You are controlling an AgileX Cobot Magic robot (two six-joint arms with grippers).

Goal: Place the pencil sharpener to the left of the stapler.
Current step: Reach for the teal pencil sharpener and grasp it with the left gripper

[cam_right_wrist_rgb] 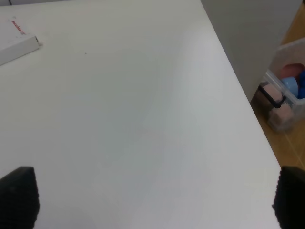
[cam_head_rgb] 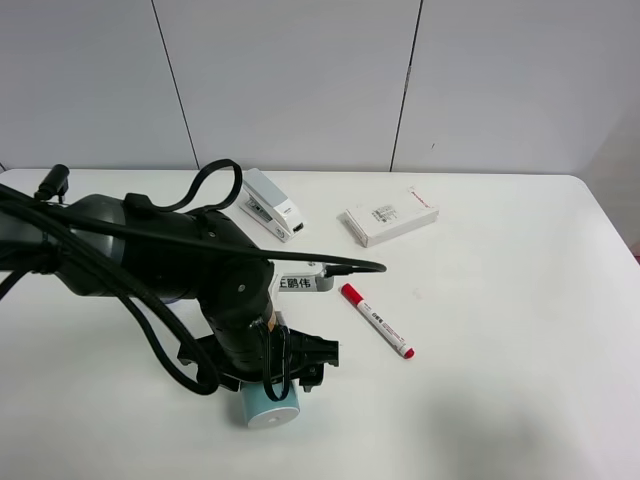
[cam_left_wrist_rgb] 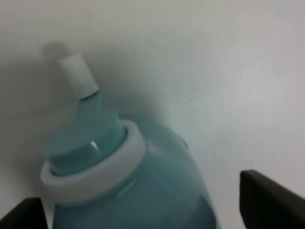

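Teal pencil sharpener at front of white desk in high view, apparently on its side, white base toward camera, tucked under wrist of left arm. Stapler well apart from it, at back of desk; white box to stapler's right, red marker nearer middle. Not placed yet: sharpener nowhere near spot left of stapler. Left wrist view: sharpener filling frame between left jaws, neck pointing away over desk. Jaws apart, straddling body, gap showing on one side, so not clamped as far as visible. Can't tell whether resting on desk or just off it. Right wrist view: right jaws wide apart, holding nothing, over bare desk; corner of white box at one side, storage bin beyond desk edge. Judging by this: reach done, grasp pending. Left to do: close, lift, carry back, set down left of stapler.
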